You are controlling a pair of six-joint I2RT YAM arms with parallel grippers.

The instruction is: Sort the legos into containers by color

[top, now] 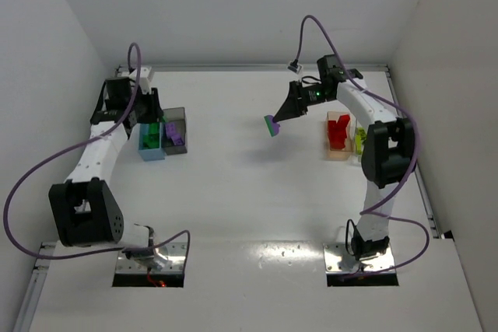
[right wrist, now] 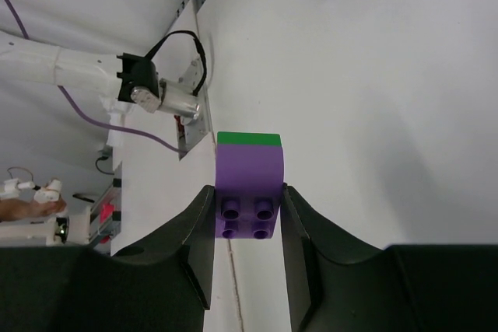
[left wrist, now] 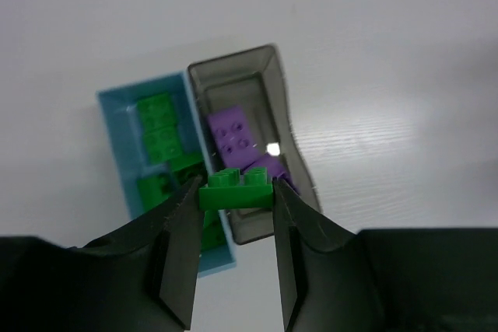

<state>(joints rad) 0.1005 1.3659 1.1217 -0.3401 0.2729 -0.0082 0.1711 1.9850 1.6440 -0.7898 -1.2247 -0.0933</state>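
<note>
My left gripper (left wrist: 236,196) is shut on a small green lego (left wrist: 236,190) and holds it above the light blue bin (left wrist: 117,145), near the wall it shares with the dark grey bin (left wrist: 272,91). Green legos (left wrist: 159,126) lie in the blue bin, purple legos (left wrist: 233,134) in the grey one. My right gripper (right wrist: 247,211) is shut on a purple lego with a green layer under it (right wrist: 249,172), held in the air over mid-table (top: 271,125). Red legos (top: 338,130) lie in the peach-orange bin (top: 337,153); yellow-green pieces (top: 360,141) lie in the clear bin beside it.
The blue bin (top: 150,152) and grey bin (top: 176,131) stand side by side at the far left. The peach and clear bins stand at the far right by the right arm. White walls enclose the table. A purple cable hangs from each arm.
</note>
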